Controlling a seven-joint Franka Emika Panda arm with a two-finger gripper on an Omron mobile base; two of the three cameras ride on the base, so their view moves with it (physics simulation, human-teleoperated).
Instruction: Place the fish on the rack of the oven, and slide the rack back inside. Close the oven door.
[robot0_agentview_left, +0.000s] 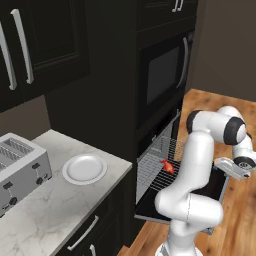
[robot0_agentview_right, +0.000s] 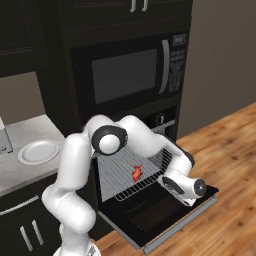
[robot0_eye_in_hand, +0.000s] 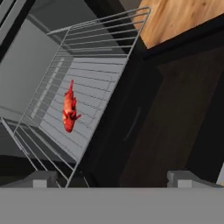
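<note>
The oven (robot0_agentview_right: 150, 150) stands ahead of the tool, its one oven door (robot0_agentview_right: 165, 215) dropped flat beneath the tool. One rack (robot0_eye_in_hand: 87, 78) is pulled out over the door, its front edge the nearest part to the tool, its long axis running across the oven's width. I judge the coming push must drive that front edge straight inward, away from the tool. One fish (robot0_eye_in_hand: 69, 108) lies on the rack wires, beyond the front edge. The tool (robot0_eye_in_hand: 113, 177) is spread wide with nothing between its tips.
</note>
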